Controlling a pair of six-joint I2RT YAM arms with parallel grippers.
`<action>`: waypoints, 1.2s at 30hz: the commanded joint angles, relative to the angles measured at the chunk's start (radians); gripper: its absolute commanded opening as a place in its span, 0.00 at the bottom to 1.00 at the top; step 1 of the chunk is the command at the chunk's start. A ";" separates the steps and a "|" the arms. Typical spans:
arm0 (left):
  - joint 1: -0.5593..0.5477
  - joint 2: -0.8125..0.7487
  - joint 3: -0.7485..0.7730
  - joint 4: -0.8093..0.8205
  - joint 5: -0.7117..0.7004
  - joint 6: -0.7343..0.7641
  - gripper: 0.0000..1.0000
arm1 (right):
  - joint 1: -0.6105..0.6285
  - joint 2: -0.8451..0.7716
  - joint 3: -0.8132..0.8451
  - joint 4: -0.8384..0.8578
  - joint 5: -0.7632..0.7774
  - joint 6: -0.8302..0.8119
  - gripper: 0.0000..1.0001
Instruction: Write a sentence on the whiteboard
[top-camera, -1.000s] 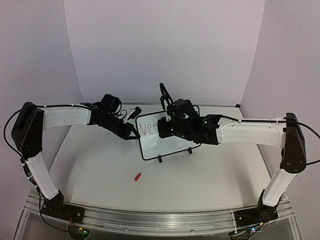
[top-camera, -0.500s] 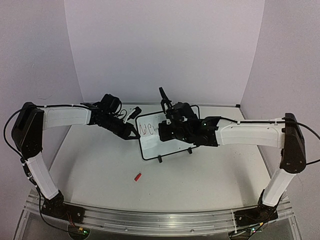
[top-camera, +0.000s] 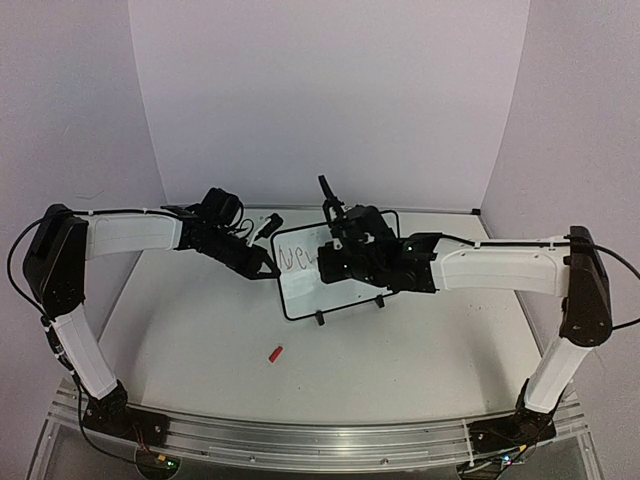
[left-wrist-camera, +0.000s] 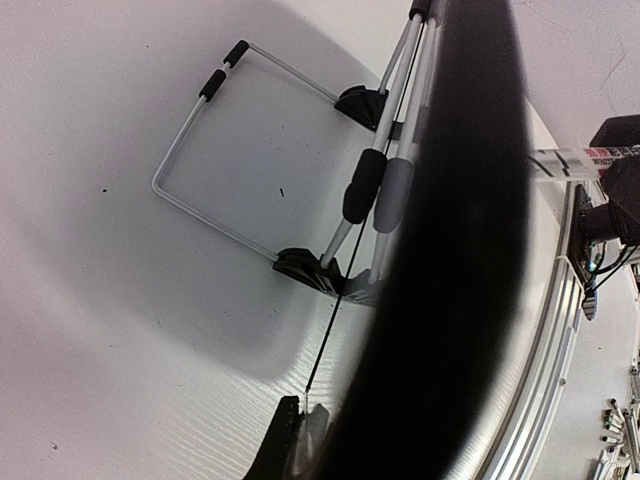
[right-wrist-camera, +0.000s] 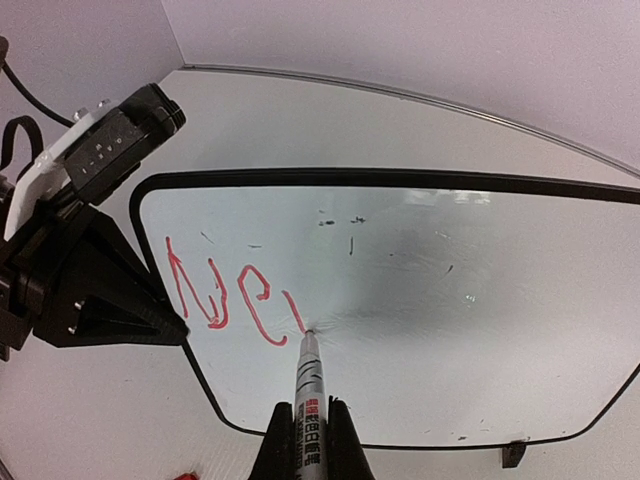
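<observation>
The whiteboard (top-camera: 345, 296) stands tilted on its feet at mid-table. My left gripper (top-camera: 268, 264) is shut on its left edge; in the right wrist view its black finger (right-wrist-camera: 110, 300) presses that edge. In the left wrist view the board's thin edge runs into the left gripper (left-wrist-camera: 303, 420). My right gripper (right-wrist-camera: 308, 412) is shut on a marker (right-wrist-camera: 310, 385). The marker's tip touches the whiteboard (right-wrist-camera: 460, 330). The sentence (right-wrist-camera: 225, 292) reads "Ne" in red, with one more slanted stroke ending at the tip.
A small red cap (top-camera: 276, 353) lies on the table in front of the board, also at the bottom edge of the right wrist view as the cap (right-wrist-camera: 185, 474). The board's wire stand (left-wrist-camera: 240, 140) rests behind it. Purple walls enclose the table.
My right gripper and marker dropped slightly and shifted right along the board in the first half second. It has hardly moved since. The left arm has stayed still.
</observation>
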 joint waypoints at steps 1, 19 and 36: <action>-0.009 -0.011 0.036 -0.021 -0.014 0.021 0.00 | -0.004 -0.001 0.069 -0.002 0.054 -0.029 0.00; -0.011 -0.008 0.035 -0.022 -0.016 0.023 0.00 | -0.004 -0.002 0.044 -0.003 0.062 -0.027 0.00; -0.013 -0.011 0.035 -0.024 -0.018 0.024 0.00 | -0.004 -0.011 0.006 -0.016 0.077 0.001 0.00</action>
